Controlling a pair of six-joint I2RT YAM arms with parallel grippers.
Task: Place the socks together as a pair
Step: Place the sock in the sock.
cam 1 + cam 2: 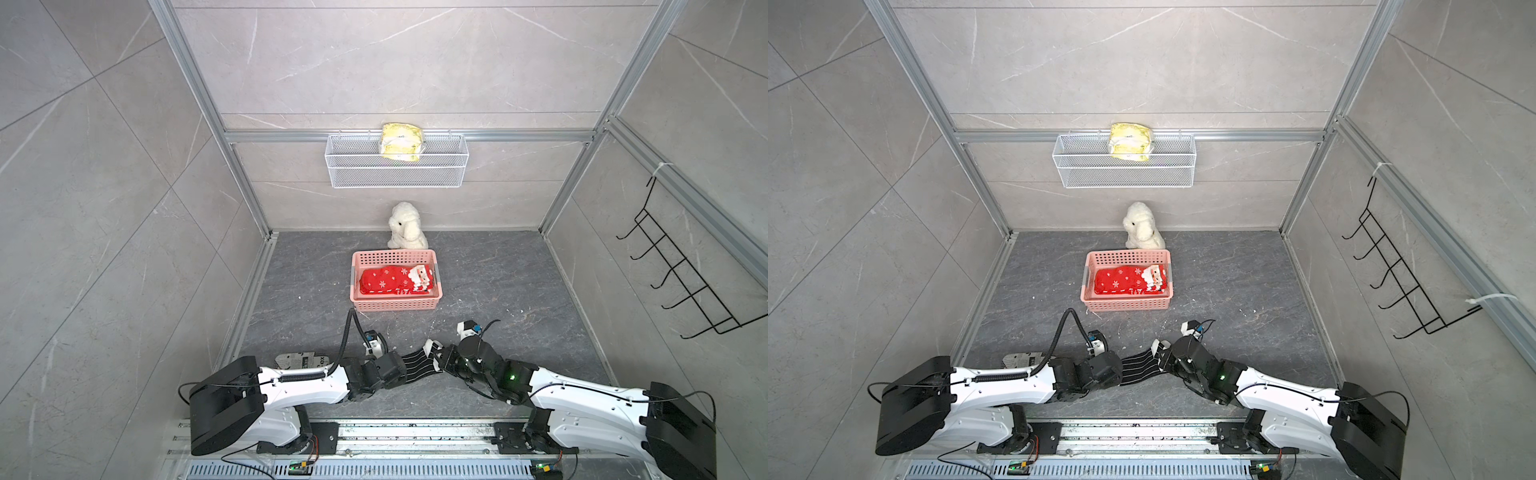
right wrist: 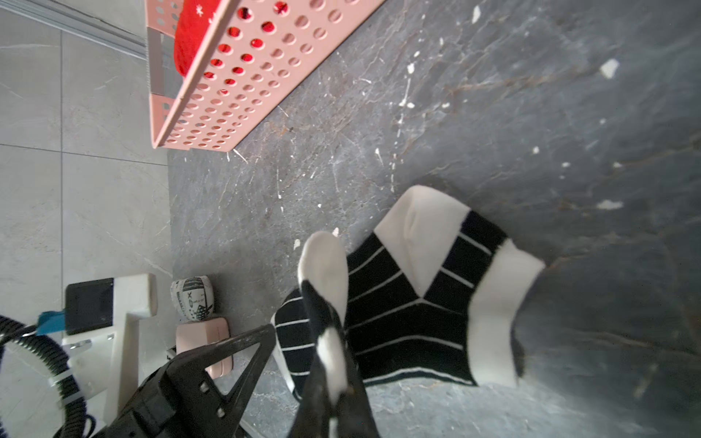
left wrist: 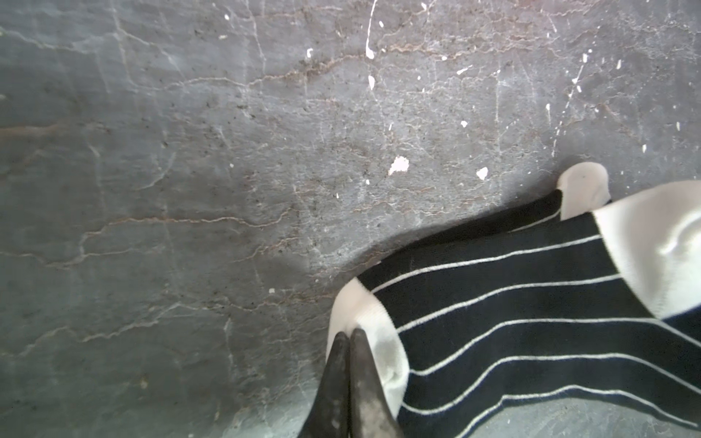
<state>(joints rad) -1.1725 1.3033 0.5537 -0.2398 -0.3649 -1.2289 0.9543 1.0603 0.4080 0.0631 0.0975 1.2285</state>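
Down low, left fingers [image 3: 337, 386] and right fingers [image 2: 360, 413] clenched on striped socks [image 1: 415, 365], arms [image 1: 307, 382] angled inward.

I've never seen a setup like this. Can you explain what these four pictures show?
Two robot arms sit side by side, each ending in a two-fingered gripper. Two pictures look down from overhead, nearly the same view; the other two come from a camera on each arm's wrist. On the dark surface are a pink basket holding red snowflake socks, a white plush toy behind it, and a patterned sock by the left arm. A wire basket with a yellow packet hangs on the back wall. The left gripper and the right gripper are each shut on the black striped socks, stretched between them.
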